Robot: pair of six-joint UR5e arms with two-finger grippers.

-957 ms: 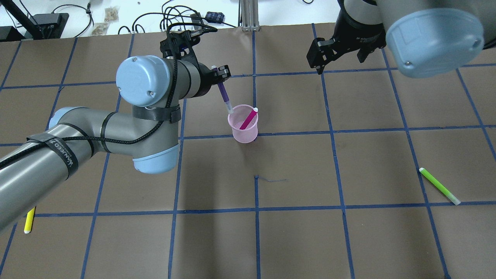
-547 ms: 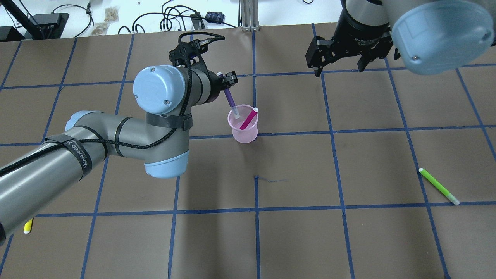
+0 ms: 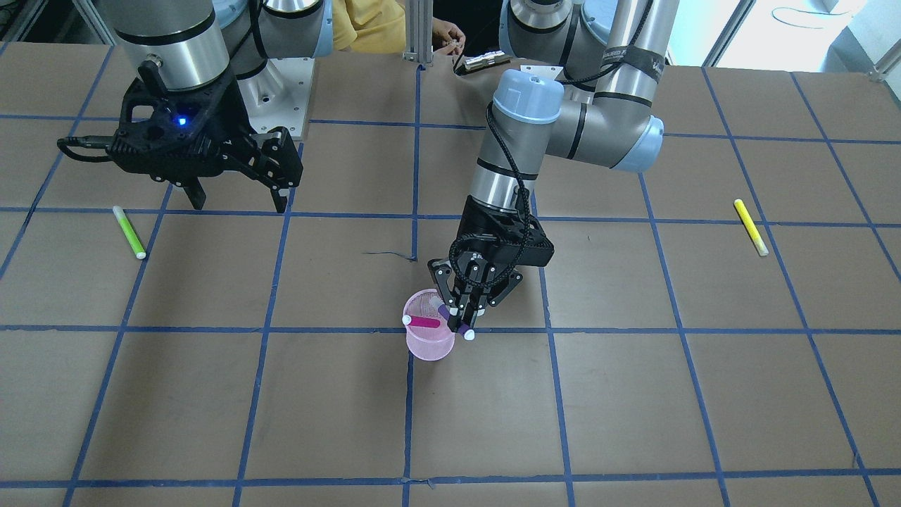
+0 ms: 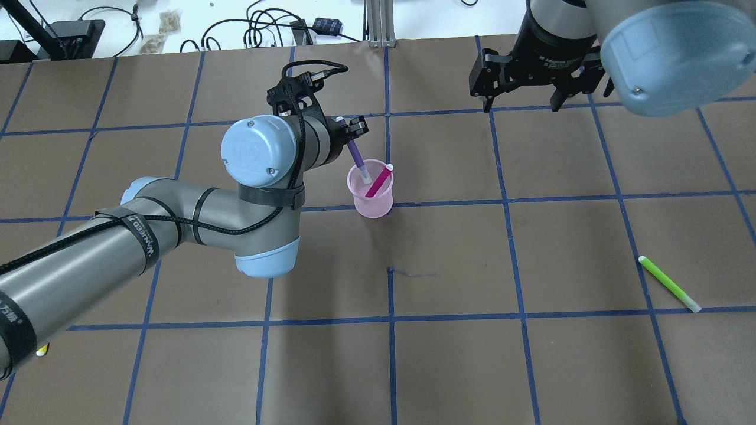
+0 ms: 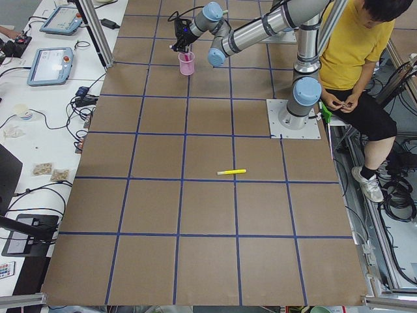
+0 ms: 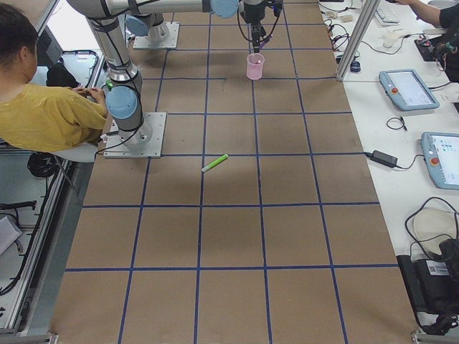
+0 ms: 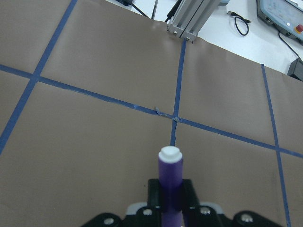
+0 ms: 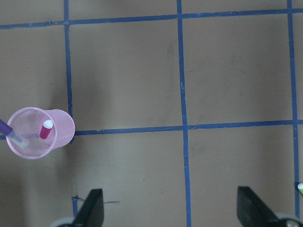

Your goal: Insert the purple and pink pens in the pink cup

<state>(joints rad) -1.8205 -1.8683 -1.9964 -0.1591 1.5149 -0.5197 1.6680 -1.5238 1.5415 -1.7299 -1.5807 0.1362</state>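
The pink mesh cup (image 4: 372,198) stands upright near the table's middle; it also shows in the front view (image 3: 429,343) and the right wrist view (image 8: 59,127). The pink pen (image 4: 378,182) leans inside it. My left gripper (image 4: 353,128) is shut on the purple pen (image 4: 356,154), tilted, with its lower tip inside the cup's rim. The pen's white end shows in the left wrist view (image 7: 169,176). My right gripper (image 4: 520,100) is open and empty, high above the table's far right.
A green pen (image 4: 670,284) lies on the right side of the table. A yellow pen (image 3: 750,227) lies on my left side, mostly hidden under the left arm in the overhead view. Cables and devices lie beyond the far edge. A person sits behind the robot base.
My left gripper has carried the purple pen right and down, from beside the cup's rim to with its tip inside the cup. The right gripper turned slightly in place.
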